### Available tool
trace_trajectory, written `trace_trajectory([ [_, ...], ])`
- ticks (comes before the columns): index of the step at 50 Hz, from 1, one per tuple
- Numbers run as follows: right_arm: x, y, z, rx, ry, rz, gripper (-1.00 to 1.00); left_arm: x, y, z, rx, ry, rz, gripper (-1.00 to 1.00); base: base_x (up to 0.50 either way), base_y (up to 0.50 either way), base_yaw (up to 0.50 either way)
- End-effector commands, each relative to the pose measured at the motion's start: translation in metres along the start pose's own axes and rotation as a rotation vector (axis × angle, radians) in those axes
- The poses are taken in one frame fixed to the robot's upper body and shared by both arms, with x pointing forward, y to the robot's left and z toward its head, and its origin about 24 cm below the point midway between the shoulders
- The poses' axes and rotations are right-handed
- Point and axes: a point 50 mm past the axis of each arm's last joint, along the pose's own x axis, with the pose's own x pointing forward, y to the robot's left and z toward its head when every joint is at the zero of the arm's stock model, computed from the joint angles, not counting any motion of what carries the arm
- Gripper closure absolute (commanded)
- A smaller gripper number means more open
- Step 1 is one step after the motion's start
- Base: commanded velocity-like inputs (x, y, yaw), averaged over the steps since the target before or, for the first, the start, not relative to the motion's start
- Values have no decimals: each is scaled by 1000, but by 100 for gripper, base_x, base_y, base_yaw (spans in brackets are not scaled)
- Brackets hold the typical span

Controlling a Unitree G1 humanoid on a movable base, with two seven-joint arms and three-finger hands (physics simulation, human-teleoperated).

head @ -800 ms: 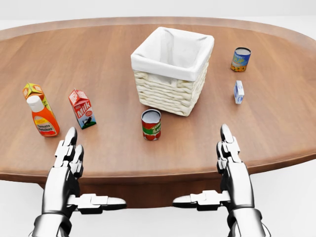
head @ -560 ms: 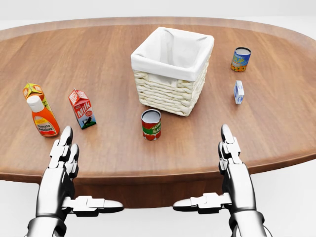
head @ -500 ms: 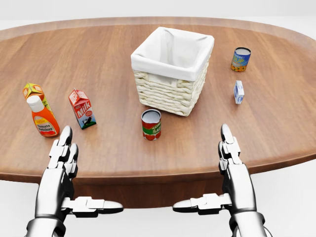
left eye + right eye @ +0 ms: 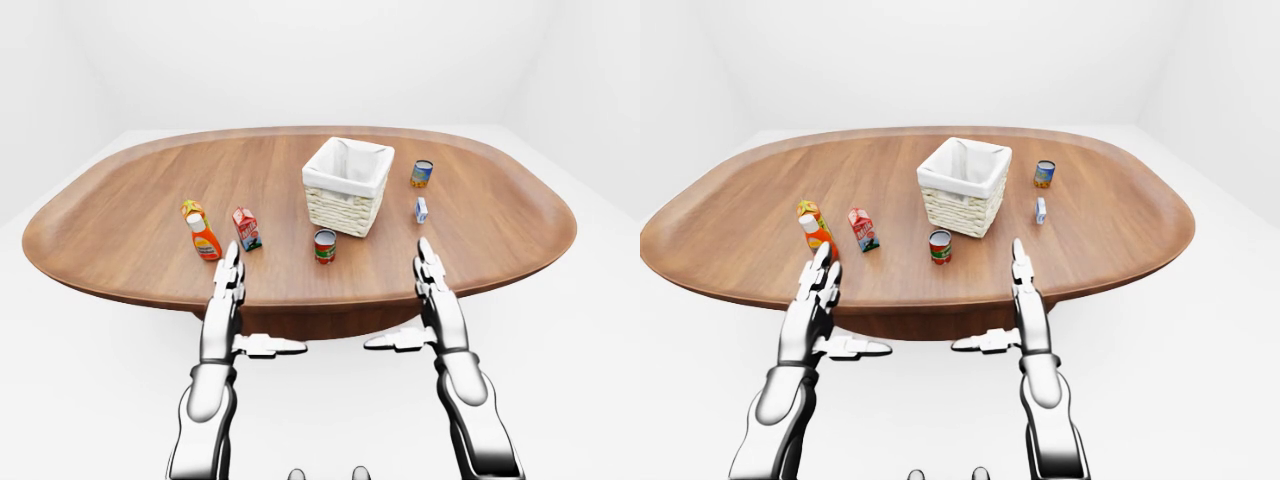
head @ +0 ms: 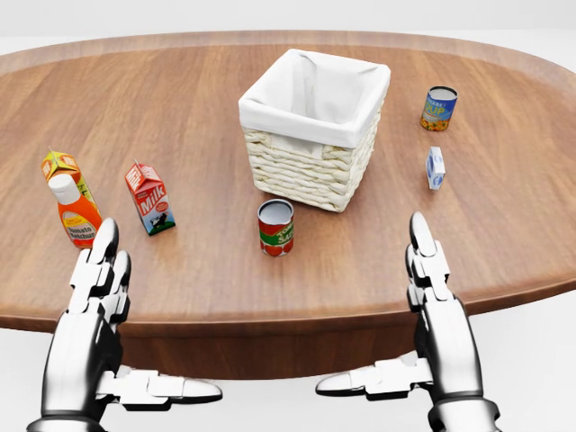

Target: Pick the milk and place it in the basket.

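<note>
Head view, with both eye views. The milk [image 5: 150,198], a small red carton, stands upright on the table [image 5: 198,108], its long axis vertical and slightly leaning. It lies just beyond and a little to the right of the left hand [image 5: 94,301], which hovers at the table's near edge with fingers extended and spread, thumb pointing inward, holding nothing. The right hand [image 5: 436,306] is posed likewise, fingers apart and empty, and sits well apart from the milk, with a red can [image 5: 275,227] between. The left hand is judged the nearer, so the coming reach probably falls to it: forward and slightly rightward.

The basket [image 5: 315,126], lined in white, stands beyond and to the right of the milk. A ketchup bottle [image 5: 74,214] stands directly beyond the left fingertips, partly covering an orange carton [image 5: 59,165]; it may crowd the approach. A blue can [image 5: 438,108] and a small blue carton [image 5: 435,167] stand beyond the right hand. Labels are too small to read in the eye views.
</note>
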Motion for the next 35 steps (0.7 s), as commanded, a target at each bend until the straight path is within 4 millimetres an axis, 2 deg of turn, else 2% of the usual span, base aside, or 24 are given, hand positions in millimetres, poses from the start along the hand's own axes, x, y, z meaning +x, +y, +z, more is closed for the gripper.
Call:
trace_trajectory([
  [1,-9,-2,17,-24,-59,-8,-100,-13,0,20,25,-74,8,-100,0,0,0],
  [30,-24,-11,49,-63,-176,-57,-100,-39,0,58,23,-213,-31,-100,0,0,0],
  [35,-27,-12,53,-62,-188,-58,-100,-39,0,59,31,-215,-25,-100,0,0,0],
])
